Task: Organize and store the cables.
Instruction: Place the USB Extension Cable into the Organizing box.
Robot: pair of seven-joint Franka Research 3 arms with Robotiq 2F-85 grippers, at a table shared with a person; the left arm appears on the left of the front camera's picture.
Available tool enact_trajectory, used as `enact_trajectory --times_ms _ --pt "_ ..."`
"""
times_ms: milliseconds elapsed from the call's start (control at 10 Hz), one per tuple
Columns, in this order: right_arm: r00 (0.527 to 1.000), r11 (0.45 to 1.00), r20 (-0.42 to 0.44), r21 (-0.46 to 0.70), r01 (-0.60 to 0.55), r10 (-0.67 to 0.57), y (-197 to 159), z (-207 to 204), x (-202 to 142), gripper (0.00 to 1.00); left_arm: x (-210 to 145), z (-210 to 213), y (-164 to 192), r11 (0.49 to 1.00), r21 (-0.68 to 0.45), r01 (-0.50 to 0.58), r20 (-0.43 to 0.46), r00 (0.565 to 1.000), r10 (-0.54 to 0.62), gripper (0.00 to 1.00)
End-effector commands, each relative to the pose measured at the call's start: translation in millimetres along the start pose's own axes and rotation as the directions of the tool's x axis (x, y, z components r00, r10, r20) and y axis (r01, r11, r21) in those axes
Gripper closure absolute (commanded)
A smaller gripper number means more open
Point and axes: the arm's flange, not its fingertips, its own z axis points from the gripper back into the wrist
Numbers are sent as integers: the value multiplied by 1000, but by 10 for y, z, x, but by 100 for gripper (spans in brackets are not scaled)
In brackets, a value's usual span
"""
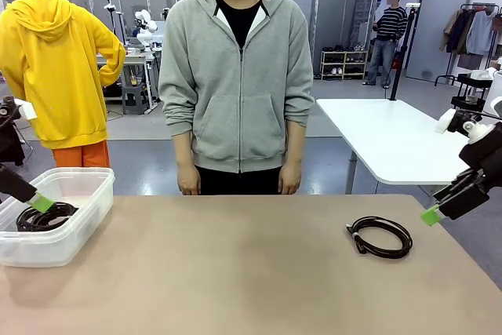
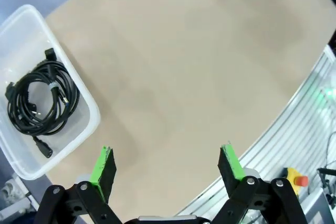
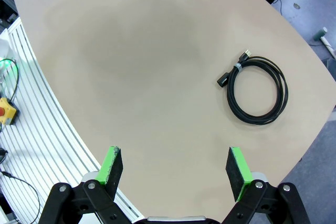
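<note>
- Left gripper (image 2: 167,169): fingers spread wide, nothing between them, hovering over the tabletop just beside the clear plastic bin (image 2: 89,109); in the front view it hangs at the bin's left side (image 1: 39,203).
- Right gripper (image 3: 176,174): fingers spread wide, empty, hanging above the table's right edge (image 1: 430,214), well apart from the loose cable.
- Stored cable coil (image 2: 39,98): thicker black cord with plug ends, lying flat inside the bin at the table's left end (image 1: 47,216).
- Loose cable coil (image 3: 257,90): thinner black cord, round coil held by a small tie near its plug ends, flat on the beige table (image 3: 142,77) toward the right side (image 1: 380,236). Not yet stored.
- Person (image 1: 239,76) stands at the far side, hands down, not touching anything.
- Handling, my judgement: light, soft, floppy; the coil will sag and may loosen when lifted. Jacket looks smooth, so a slip is possible.
- Best hold is probably across the bundled strands at the tie by the plugs, where the loops are gathered; pinching a single strand risks unwinding.
- The cord lies low on the table, so the fingertips must come right down to the surface.
</note>
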Motion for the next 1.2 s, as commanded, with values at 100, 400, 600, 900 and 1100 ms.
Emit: enact_trajectory --times_ms 100,400,600,900,1100 --pt "1000 1000 5 -10 24 -24 0 0 30 0 0 0 0 1000 0 0 0 1000 0 1" --pt "990 994 -122 -90 55 -66 65 -216 328 0 0 0 0 1000 0 0 0 1000 0 1" --pt "972 984 -179 -116 135 -154 -42 -475 623 0 0 0 0 1000 0 0 0 1000 0 1" --pt "918 941 -253 -230 250 -306 -440 -1047 1015 0 0 0 0 1000 0 0 0 1000 0 1" --pt "880 906 -263 -267 328 -396 -688 -1563 1123 0 0 0 0 1000 0 0 0 1000 0 1"
